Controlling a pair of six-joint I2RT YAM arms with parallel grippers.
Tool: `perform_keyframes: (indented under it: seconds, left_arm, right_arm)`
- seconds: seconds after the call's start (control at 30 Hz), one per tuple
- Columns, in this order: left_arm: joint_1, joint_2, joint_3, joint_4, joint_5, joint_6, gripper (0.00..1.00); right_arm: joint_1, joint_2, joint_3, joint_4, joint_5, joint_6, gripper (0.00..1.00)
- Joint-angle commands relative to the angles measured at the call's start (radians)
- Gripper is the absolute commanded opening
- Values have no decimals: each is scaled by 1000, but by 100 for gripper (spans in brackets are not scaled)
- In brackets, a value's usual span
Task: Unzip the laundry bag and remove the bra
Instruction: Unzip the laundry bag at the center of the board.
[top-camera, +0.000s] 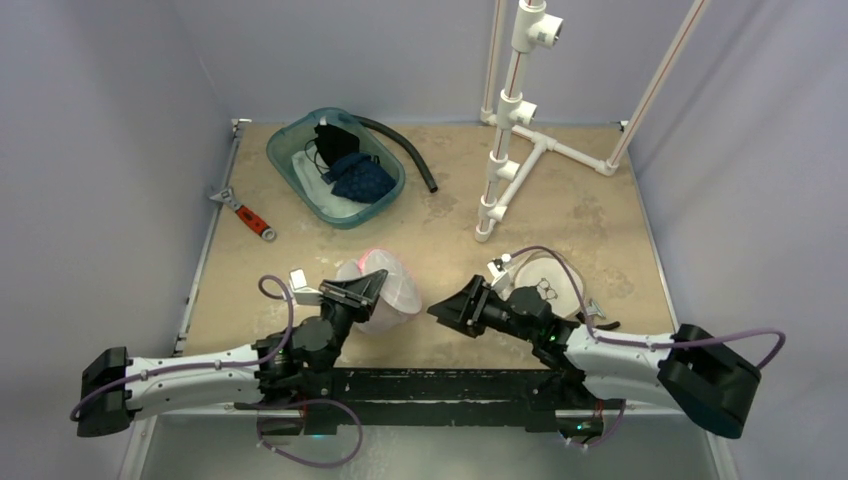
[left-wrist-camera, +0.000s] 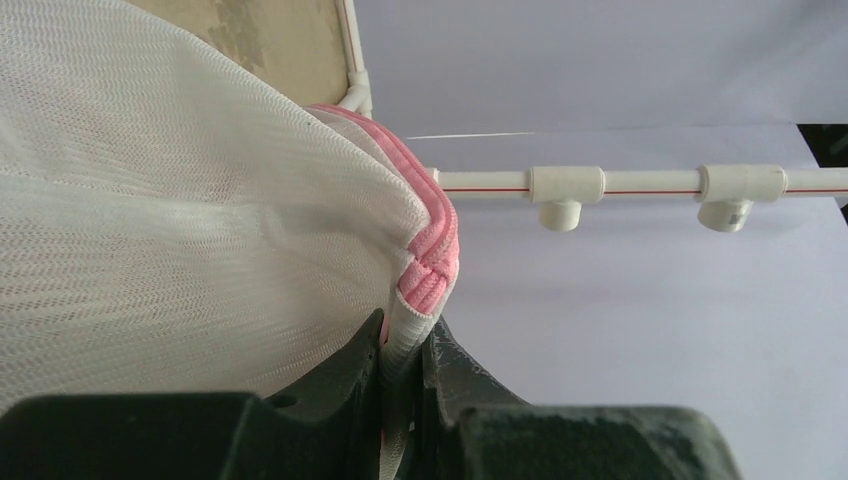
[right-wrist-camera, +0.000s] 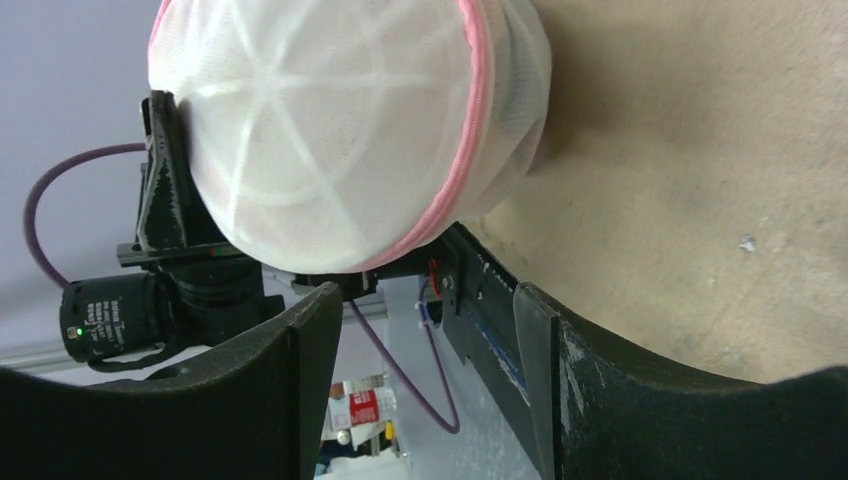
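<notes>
The laundry bag (top-camera: 388, 290) is a round white mesh pouch with a pink zipper band, lifted at the table's near middle. My left gripper (top-camera: 352, 291) is shut on its rim. In the left wrist view the jaws (left-wrist-camera: 405, 335) pinch the white seam tape just below the pink zipper end (left-wrist-camera: 428, 275). My right gripper (top-camera: 440, 311) stands open just right of the bag, pointing at it. In the right wrist view the bag (right-wrist-camera: 330, 130) hangs beyond the fingertips (right-wrist-camera: 425, 300), which have nothing between them. The bra is hidden from view.
A teal basin (top-camera: 290, 165) with dark clothes sits at the back left, a black hose (top-camera: 410, 155) beside it. A red-handled wrench (top-camera: 247, 214) lies near the left edge. A white pipe stand (top-camera: 510, 140) rises at the back right. A white round object (top-camera: 550, 283) lies behind my right arm.
</notes>
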Motion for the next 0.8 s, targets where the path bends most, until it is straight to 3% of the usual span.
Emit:
perform_keyframes:
  seconds: [0.0,0.13,0.53,0.77]
  left_arm:
    - [-13,-38,8,-53,-35,-27,0]
    - [-17,-70,5,-96,-39,-36,0]
    - [-17,-52,18,-74,-31,-14,0]
    - [-17,-98,25,-128,-58,3,0]
  right_arm:
    - [55,37,41,161,115,55,65]
    - [68,36,57,196,154,61,65]
    - [85,262,149,270,80,111,65]
    - [106,129,86,190,121,148,67]
